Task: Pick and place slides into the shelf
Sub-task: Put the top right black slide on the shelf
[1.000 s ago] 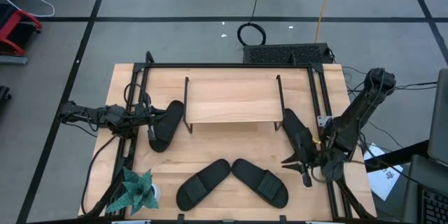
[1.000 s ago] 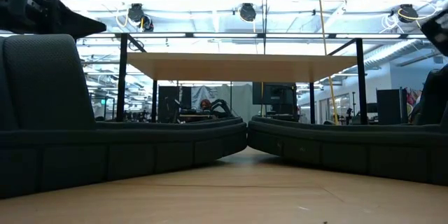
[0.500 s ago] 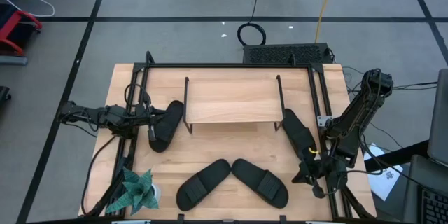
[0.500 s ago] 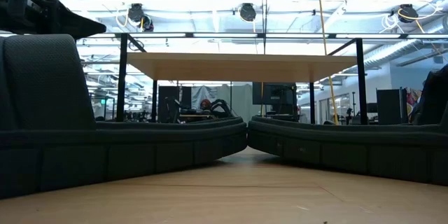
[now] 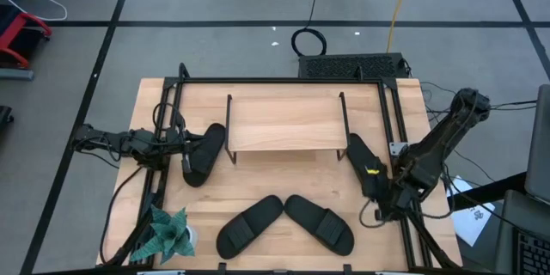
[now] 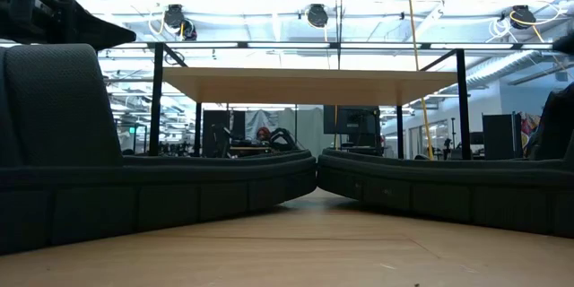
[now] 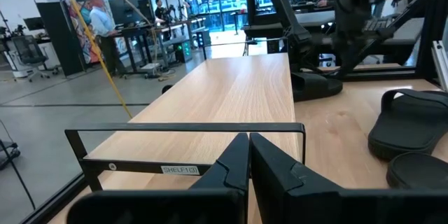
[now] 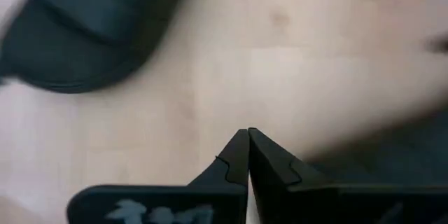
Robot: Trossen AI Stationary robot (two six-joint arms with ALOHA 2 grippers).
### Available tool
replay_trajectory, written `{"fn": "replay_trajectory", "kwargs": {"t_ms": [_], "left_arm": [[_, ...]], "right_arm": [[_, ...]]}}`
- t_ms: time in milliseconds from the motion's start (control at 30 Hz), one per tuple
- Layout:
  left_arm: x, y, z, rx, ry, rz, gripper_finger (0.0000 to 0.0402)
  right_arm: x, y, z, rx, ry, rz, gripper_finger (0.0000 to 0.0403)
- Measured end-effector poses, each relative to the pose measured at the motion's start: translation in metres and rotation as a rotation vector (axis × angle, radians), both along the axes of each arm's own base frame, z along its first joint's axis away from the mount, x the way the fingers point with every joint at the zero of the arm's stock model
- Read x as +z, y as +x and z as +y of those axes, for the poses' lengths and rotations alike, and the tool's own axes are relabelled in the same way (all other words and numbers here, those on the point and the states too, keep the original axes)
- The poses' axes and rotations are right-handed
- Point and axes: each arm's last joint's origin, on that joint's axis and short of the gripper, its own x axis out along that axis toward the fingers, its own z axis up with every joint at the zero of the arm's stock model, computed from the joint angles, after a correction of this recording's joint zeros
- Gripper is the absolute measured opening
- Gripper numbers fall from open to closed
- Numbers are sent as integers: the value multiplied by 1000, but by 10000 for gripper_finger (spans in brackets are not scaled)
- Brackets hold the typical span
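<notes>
1. My right gripper (image 5: 375, 215) hangs over the desk's (image 5: 284, 180) right edge, jaws pressed together on nothing, beside the slide (image 5: 363, 165) at the shelf's (image 5: 284, 122) right end.
2. My left gripper (image 5: 183, 148) sits at the left slide (image 5: 204, 153), jaws closed; I cannot tell whether it grips it.
3. Two slides (image 5: 249, 225) (image 5: 319, 223) lie side by side at the desk's front.

A big open robotics lab: grey floor (image 5: 215, 51) marked with black tape, loose cables (image 5: 308, 41), round ceiling lamps (image 6: 316, 14), desks with monitors (image 7: 133, 10), people (image 7: 101, 21) standing in back
</notes>
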Motion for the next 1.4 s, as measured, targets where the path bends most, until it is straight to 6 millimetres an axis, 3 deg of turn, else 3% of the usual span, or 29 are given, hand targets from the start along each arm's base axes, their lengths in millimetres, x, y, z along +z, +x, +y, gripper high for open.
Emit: {"fn": "replay_trajectory", "kwargs": {"t_ms": [167, 300, 433, 533, 767, 1000, 1167, 1400], "left_arm": [[0, 0, 0, 0, 1, 1, 19], [0, 0, 0, 0, 14, 7, 19], [-1, 0, 0, 0, 24, 15, 19], [-1, 0, 0, -1, 22, 19, 19], [-2, 0, 0, 0, 23, 29, 19], [-2, 0, 0, 0, 21, 29, 19], [-2, 0, 0, 0, 17, 28, 19], [-2, 0, 0, 0, 16, 28, 19]], "right_arm": [[44, 4, -11, -13, -63, 85, 0], [58, 7, -25, -17, -109, 137, 0], [52, 14, -39, -8, -58, 242, 10], [41, 17, -47, 41, -5, 308, 39], [32, 26, -55, -24, 93, 313, 159], [10, 20, -54, -50, 32, 452, 255], [5, 22, -54, -65, -39, 463, 286], [5, 24, -56, 22, -99, 429, 290]]}}
